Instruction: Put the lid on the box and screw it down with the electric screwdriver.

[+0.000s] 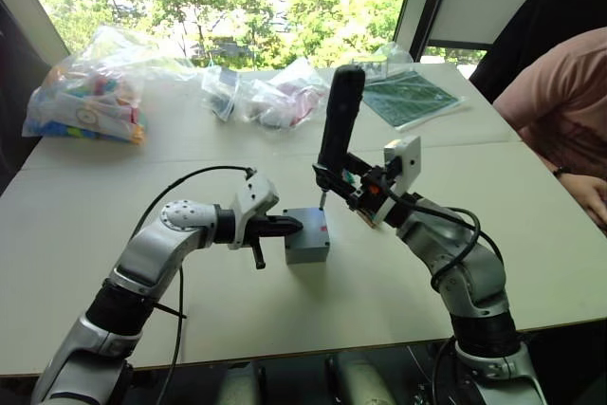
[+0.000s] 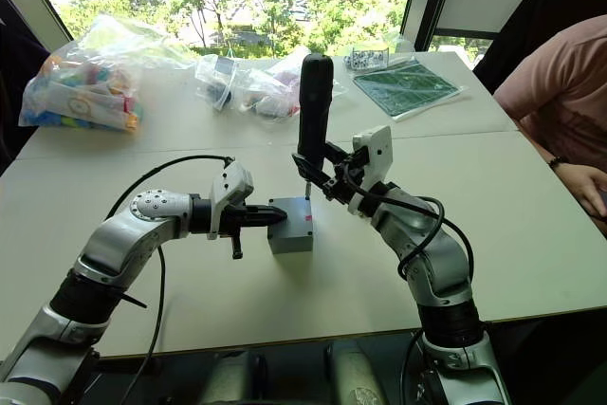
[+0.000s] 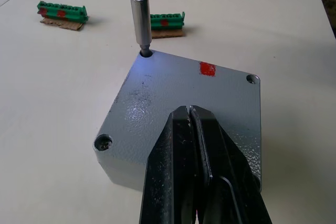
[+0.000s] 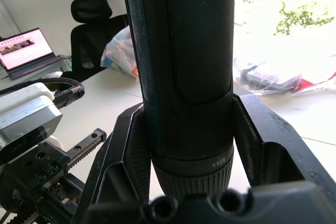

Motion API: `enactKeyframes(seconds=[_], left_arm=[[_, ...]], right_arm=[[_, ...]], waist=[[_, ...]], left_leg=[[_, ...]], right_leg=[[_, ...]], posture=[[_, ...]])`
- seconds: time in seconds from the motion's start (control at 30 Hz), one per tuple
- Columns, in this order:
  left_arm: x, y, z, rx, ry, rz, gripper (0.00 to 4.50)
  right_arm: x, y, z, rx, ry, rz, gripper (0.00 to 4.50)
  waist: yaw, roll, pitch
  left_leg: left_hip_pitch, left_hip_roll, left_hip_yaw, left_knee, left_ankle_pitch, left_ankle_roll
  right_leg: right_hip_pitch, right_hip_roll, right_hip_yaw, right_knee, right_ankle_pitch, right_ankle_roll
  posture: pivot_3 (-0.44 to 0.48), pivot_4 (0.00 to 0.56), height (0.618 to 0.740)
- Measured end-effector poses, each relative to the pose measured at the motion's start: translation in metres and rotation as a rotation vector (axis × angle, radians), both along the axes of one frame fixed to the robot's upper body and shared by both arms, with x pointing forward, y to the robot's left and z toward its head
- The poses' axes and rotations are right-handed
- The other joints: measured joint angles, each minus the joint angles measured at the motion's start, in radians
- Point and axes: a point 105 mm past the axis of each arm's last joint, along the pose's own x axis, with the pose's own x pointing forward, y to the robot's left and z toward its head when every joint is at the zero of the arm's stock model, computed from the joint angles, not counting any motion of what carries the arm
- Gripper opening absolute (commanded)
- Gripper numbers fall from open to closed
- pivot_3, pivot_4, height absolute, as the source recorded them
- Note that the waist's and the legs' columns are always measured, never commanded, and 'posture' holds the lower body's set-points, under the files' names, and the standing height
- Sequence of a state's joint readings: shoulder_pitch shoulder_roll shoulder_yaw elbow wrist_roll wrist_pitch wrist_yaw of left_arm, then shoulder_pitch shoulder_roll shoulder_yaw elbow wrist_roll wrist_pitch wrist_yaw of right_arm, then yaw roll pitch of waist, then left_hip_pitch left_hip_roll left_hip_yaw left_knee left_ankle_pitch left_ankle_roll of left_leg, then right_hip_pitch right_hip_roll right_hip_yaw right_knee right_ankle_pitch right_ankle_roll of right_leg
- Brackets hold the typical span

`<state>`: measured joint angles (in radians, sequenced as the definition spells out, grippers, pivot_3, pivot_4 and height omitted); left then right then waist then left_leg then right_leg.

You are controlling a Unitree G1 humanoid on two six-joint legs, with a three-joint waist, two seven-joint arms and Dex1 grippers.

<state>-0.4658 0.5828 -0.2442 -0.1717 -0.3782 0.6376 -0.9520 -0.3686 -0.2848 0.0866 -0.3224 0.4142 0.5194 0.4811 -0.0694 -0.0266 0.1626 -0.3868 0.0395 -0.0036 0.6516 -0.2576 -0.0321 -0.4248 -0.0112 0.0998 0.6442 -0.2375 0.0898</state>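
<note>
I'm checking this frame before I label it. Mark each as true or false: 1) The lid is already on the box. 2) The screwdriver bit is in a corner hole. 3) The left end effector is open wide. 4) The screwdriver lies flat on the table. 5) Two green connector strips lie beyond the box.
1) True: the lid sits on the box.
2) True: the electric screwdriver has its bit in a corner hole.
3) False: the left end effector is shut, resting on the lid.
4) False: it stands upright, gripped by the right end effector.
5) True: the green connector strips lie on the table.
</note>
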Motion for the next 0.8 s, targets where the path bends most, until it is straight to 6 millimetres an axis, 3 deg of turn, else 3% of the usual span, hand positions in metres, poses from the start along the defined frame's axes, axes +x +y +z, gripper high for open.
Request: enactKeyframes(seconds=[0.57,0.73,0.8], left_arm=[[0.0,-0.002,-0.001,0.002,-0.004,-0.003,0.0],[0.0,-0.004,-0.003,-0.023,-0.017,-0.012,0.0],[0.0,-0.003,-0.003,-0.031,-0.022,-0.016,0.0]], right_arm=[[0.0,0.0,0.002,-0.031,-0.02,0.0,1.77],[0.01,-0.011,0.019,0.043,0.052,-0.002,1.77],[0.014,-0.023,0.035,0.075,0.07,-0.009,1.77]], waist=[[0.002,-0.001,-0.005],[0.005,0.0,-0.003],[0.007,0.001,-0.002]], left_leg=[[0.002,0.0,0.0,-0.002,0.0,0.0],[-0.001,0.0,-0.001,-0.002,0.0,0.0],[-0.003,0.0,-0.001,-0.002,0.0,0.0]], right_leg=[[0.001,0.0,0.0,0.0,-0.003,0.001],[-0.001,0.0,0.0,0.0,-0.002,0.0],[-0.003,0.0,0.0,-0.001,-0.001,-0.002]], posture=[[0.0,0.15,0.74],[0.0,0.15,0.74],[0.0,0.15,0.74]])
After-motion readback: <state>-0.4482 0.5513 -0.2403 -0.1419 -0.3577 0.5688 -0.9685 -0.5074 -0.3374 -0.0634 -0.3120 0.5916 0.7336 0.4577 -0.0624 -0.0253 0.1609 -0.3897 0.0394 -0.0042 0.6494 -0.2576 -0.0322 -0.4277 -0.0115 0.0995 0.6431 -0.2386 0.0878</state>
